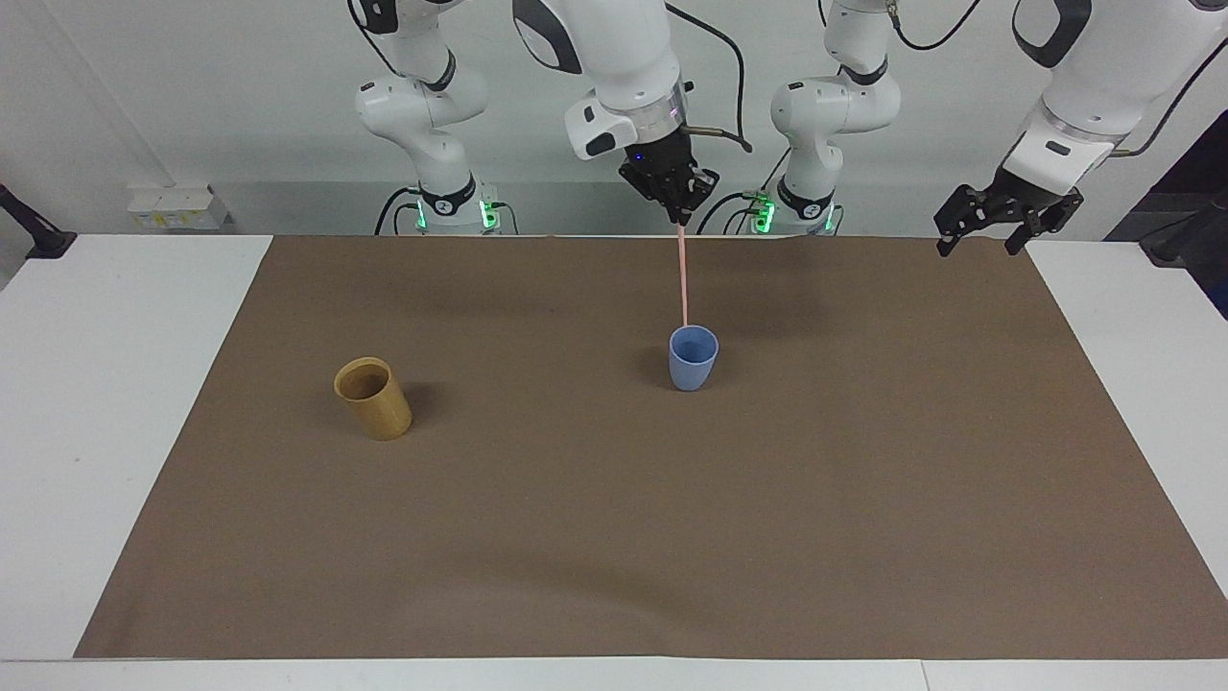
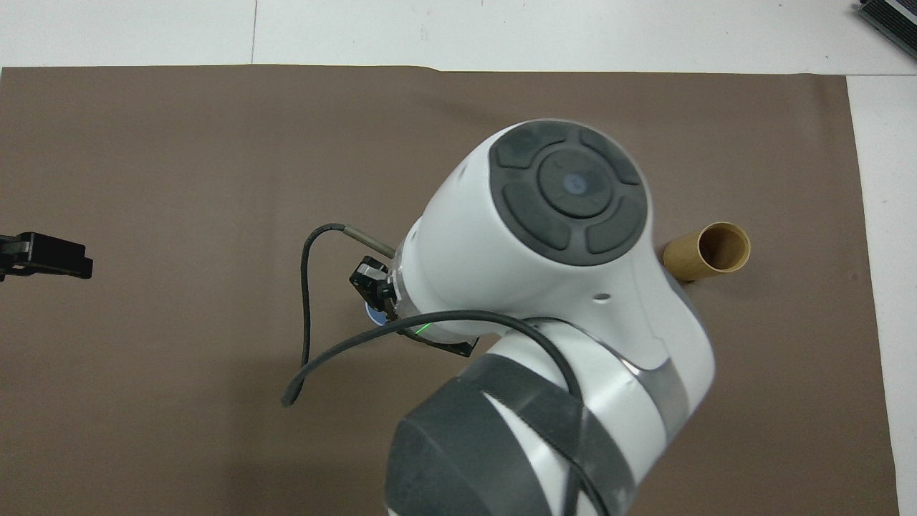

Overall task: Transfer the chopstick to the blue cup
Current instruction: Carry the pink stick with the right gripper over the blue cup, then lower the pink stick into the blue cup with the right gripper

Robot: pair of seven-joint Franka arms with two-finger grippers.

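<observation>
My right gripper (image 1: 680,217) is shut on the top end of the pale pink chopstick (image 1: 682,278), which hangs nearly upright. The stick's lower tip sits just above the rim of the light blue cup (image 1: 693,357), which stands upright on the brown mat. In the overhead view the right arm covers the chopstick and nearly all of the blue cup (image 2: 372,312). My left gripper (image 1: 992,234) waits open, in the air over the mat's edge at the left arm's end, showing in the overhead view as a dark tip (image 2: 50,255).
A tan bamboo-like cup (image 1: 372,397) stands on the brown mat (image 1: 614,537) toward the right arm's end, also seen from above (image 2: 708,252). White table (image 1: 106,384) borders the mat at both ends.
</observation>
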